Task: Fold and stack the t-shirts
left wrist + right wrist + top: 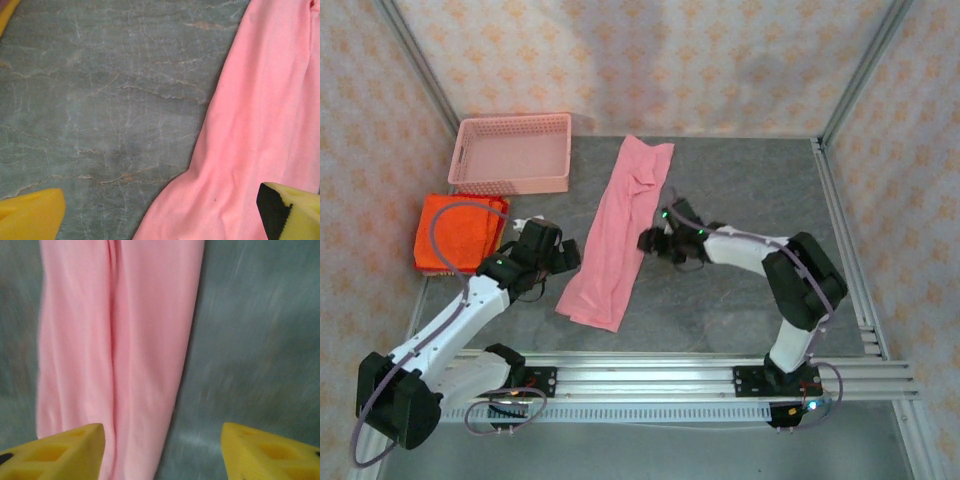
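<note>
A light pink t-shirt, folded into a long narrow strip, lies slantwise across the middle of the table. My left gripper hovers just left of its near end, jaws wide open and empty; in the left wrist view the pink cloth covers the right side between the yellow fingertips. My right gripper sits at the strip's right edge, open, straddling that edge with nothing gripped. A folded pile of orange-red t-shirts lies at the left.
A pink plastic mesh basket stands at the back left, behind the orange-red pile. Grey stone-patterned tabletop extends to the right of the pink shirt. A metal rail runs along the near edge, and frame posts border the sides.
</note>
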Available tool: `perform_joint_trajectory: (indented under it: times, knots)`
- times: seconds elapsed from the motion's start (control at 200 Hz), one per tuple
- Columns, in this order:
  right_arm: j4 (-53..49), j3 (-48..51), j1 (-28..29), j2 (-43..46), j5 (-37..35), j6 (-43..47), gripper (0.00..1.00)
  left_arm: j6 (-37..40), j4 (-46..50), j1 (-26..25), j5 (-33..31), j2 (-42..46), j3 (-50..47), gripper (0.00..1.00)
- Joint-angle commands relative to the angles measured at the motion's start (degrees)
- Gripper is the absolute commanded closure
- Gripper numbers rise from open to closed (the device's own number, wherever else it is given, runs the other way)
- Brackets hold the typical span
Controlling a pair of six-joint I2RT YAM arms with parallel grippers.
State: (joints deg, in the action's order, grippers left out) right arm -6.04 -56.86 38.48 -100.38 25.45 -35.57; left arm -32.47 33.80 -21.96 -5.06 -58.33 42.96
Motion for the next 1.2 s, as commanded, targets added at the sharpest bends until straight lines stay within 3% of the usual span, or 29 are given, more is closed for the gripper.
perform_joint_trajectory:
  times: [0.0,0.155,0.455,0.555,1.196]
  knots:
    - [1.8,2.9,4.8,1.2,2.6,-6.2,0.50,1.4,-2.0,0.5,-2.0,1.1,-0.5,0.00]
    - [4.8,2.2,6.6,-2.4,4.1,-9.1,0.70,1.3,-4.6,0.5,0.9,0.9,-1.9,0.00]
    - [3.5,-3.4,6.5,-9.2,6.3,-8.9,0.80,1.3,-2.9,0.5,0.1,4.7,-2.8,0.00]
    - [2.2,-3.3,6.3,-8.4,5.2,-8.5,1.00,1.0,-3.1,0.5,0.1,5.2,-3.1,0.00]
    - [-8.3,12.0,-0.6,9.2,-2.0,-4.3,1.00,0.3,-11.7,0.3,8.2,-3.0,-1.6,0.00]
